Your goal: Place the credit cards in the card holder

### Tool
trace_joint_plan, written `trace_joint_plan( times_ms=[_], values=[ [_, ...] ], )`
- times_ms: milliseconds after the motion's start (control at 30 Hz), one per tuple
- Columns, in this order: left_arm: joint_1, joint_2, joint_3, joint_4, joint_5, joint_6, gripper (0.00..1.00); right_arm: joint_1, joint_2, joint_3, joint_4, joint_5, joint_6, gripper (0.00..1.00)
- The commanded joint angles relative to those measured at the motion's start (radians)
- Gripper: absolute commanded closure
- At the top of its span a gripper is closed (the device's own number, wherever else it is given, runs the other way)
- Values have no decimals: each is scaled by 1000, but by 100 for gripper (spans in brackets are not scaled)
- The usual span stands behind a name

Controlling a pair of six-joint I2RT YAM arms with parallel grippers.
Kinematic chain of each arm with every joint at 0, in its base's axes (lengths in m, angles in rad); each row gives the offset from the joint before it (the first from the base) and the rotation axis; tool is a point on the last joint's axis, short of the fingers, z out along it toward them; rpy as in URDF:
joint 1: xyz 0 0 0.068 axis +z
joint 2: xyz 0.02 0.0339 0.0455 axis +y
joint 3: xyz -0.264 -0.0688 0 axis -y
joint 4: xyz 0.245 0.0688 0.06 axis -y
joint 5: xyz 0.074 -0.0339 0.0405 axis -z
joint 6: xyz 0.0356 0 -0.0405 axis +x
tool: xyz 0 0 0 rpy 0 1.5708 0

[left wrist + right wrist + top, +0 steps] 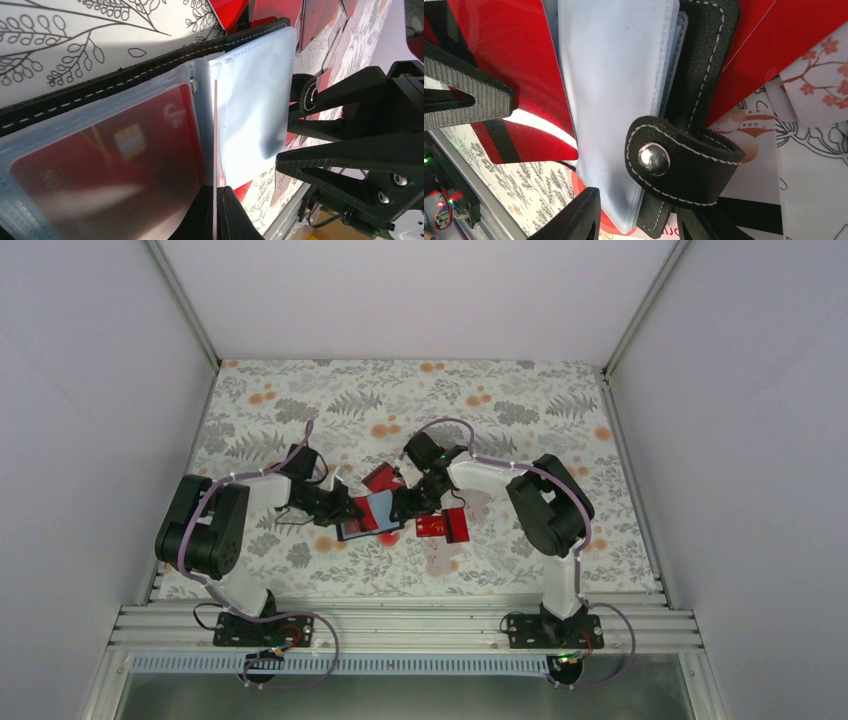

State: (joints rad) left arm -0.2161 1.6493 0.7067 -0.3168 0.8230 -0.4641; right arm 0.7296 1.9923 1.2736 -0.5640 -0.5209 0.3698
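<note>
Pinching a card [499,50] edge-on in the left gripper [216,200], right at the holder's [704,60] sleeve [250,100]. Straddling the holder's snap edge with the right gripper [639,220], still partly open. Could miss the sleeve mouth, buckle plastic, or drag the holder loose if pushed askew.

A table [520,410] with a surface printed in grey leaves and orange blossoms. A black card holder [365,515] sits open at its centre. Red credit cards [445,525] lie loose just behind it and to its right.
</note>
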Motion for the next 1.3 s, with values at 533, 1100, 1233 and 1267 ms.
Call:
trace_joint_plan(
  times_ms=[533, 1100, 1233, 1267],
  values=[
    [9, 20, 73, -33, -60, 139, 98, 13, 95, -35, 1, 32, -32, 64],
    [10, 64, 46, 30, -12, 118, 98, 11, 123, -14, -7, 40, -46, 64],
    [19, 37, 32, -17, -42, 105, 98, 11, 131, -13, -8, 42, -45, 64],
    [26, 27, 30, -24, -51, 97, 98, 11, 134, -12, -9, 43, -45, 64]
  ],
)
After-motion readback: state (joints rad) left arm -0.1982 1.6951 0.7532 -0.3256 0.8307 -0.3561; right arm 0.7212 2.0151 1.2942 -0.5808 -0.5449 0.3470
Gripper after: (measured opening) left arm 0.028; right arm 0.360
